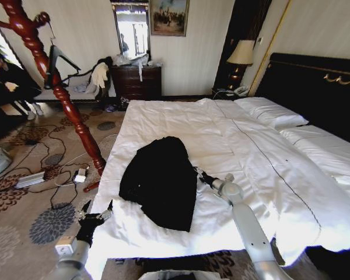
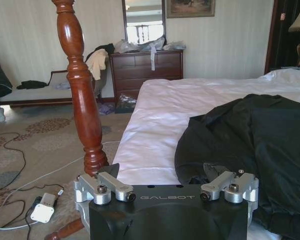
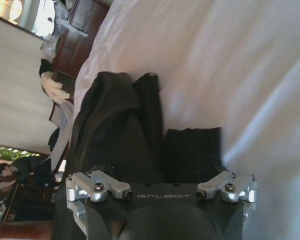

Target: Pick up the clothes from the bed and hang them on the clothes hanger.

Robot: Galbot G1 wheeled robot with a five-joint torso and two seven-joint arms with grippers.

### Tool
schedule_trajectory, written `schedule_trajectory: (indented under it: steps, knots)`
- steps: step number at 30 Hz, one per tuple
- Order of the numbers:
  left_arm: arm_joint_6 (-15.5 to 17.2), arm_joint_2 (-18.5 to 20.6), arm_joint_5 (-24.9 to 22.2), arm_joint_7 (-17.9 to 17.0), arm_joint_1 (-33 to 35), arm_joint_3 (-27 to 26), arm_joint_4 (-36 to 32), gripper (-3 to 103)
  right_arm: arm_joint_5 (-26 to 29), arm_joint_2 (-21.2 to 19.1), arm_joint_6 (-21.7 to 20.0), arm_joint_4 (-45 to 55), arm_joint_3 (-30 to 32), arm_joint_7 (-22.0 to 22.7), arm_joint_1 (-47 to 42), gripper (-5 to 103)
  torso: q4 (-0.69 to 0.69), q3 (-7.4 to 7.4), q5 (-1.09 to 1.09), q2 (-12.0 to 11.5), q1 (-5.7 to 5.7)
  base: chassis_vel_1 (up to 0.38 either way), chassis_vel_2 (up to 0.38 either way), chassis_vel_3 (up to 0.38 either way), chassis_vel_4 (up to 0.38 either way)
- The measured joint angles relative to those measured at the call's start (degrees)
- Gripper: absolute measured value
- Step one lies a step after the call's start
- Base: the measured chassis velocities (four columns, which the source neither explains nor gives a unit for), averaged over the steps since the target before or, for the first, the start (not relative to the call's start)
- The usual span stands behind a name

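Nearest to us, at the lower left of the head view, the left gripper hangs over the carpet just off the bed's corner, its fingers apart and holding nothing. At lower centre the right gripper reaches across the sheets to the right edge of the black jacket; its fingers are spread wide, not closed on cloth, as we see in the right wrist view.

The jacket lies crumpled on the near left part of the bed, on wrinkled white sheets, with the pillows and black headboard toward the upper right.

On the floor to the left we see cables and a white power adapter near the foot of the twisted red-brown coat stand, which rises between the bed's left side and the room. The black clothes hanger hangs on it at upper left, well apart from the jacket.

Farther back a dark wooden dresser strewn with garments stands against the wall beneath a mirror, and a lamp stands by the headboard.
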Motion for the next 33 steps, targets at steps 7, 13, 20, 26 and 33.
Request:
schedule_trajectory:
  steps: [7, 13, 20, 26, 33]
  knots:
    - [-0.41, 0.12, 0.33, 0.09, -0.25, 0.19, -0.41, 96, -1.84, 0.82, -1.28, -1.07, -2.49, 1.65, 0.72, 74, -0.01, 0.00, 0.02, 0.00, 0.00, 0.000, 0.000, 0.000, 0.000]
    - [-0.41, 0.17, 0.07, 0.00, -0.03, -0.18, -0.61, 96, -2.58, 0.16, -1.32, -0.68, -3.15, 1.65, 0.42, 47, 0.00, 0.00, 0.02, 0.00, 0.00, 0.000, 0.000, 0.000, 0.000]
    - [-0.41, -0.13, 0.03, -0.28, -0.03, -0.34, -0.94, 96, -1.92, -0.90, -1.33, 1.71, -3.33, 2.38, -0.05, 20, 0.00, 0.00, 0.02, 0.00, 0.00, 0.000, 0.000, 0.000, 0.000]
    - [-0.40, -0.30, -0.28, -0.43, -0.15, -0.71, -1.18, 96, -1.29, -1.62, -1.82, 4.34, -2.46, 3.68, -1.05, 2, 0.01, 0.00, 0.02, 0.00, 0.00, 0.000, 0.000, 0.000, 0.000]
    - [0.15, 0.35, -2.57, -1.31, -0.90, -2.43, -1.94, 96, -0.75, -2.63, -1.90, 7.59, -1.73, 4.38, -2.01, 0, 0.00, 0.00, 0.03, 0.00, 0.00, 0.000, 0.000, 0.000, 0.000]
